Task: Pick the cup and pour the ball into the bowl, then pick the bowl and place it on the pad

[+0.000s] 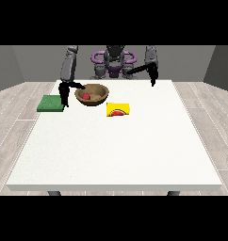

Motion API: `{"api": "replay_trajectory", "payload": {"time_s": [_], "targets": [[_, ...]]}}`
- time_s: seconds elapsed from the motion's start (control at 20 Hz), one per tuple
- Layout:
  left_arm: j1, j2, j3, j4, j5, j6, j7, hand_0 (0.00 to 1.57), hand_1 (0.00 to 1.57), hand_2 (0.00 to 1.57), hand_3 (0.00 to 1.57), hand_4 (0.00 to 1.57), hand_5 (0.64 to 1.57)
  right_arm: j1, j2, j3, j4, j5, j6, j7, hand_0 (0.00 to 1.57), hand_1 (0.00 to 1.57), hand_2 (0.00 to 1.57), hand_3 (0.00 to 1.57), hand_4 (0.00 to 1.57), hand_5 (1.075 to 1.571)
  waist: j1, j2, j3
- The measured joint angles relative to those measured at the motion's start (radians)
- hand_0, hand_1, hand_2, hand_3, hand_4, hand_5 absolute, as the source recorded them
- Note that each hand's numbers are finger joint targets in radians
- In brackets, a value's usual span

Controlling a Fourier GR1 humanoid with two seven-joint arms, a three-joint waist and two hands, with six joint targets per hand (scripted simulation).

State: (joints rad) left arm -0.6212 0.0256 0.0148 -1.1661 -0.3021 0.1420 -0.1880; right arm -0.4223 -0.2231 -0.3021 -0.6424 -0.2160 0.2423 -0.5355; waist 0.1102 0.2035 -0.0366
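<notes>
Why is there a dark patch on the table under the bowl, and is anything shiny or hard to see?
In the front view, the bowl casts a soft shadow on the white table beneath it; the yellow cup lying on its side casts only a faint one; the table is evenly lit without glare; the hand at the view's left is small and dark, so its fingers are hard to make out.

One front camera, across the table (116,160), facing the robot (114,61), raised, set well back, whole tabletop showing
</notes>
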Motion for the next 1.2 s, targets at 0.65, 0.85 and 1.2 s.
{"api": "replay_trajectory", "payload": {"time_s": [0.65,0.85,1.2], "targets": [[0.053,0.043,0.039,0.026,0.037,-0.040,-0.020,0.00,0.00,0.00,0.00,0.00,1.567,-0.068,0.124,0.030,0.026,-0.009,-0.136,0.144,1.57,1.57,1.57,0.82,0.66,1.570,-0.007,-0.057,0.0256],[0.050,0.048,0.035,0.009,0.040,-0.051,-0.025,0.00,0.00,0.00,0.00,0.00,1.568,-0.051,0.083,0.055,0.032,0.052,-0.219,0.151,1.57,1.57,1.57,1.57,1.05,1.550,0.018,-0.057,0.0116],[0.066,0.073,0.073,0.038,0.066,-0.064,-0.015,0.00,0.00,0.00,0.00,0.00,1.570,-0.078,0.084,0.102,0.041,0.110,-0.334,0.306,1.57,1.57,1.57,1.57,1.02,1.554,-0.007,-0.106,0.0220]]}}
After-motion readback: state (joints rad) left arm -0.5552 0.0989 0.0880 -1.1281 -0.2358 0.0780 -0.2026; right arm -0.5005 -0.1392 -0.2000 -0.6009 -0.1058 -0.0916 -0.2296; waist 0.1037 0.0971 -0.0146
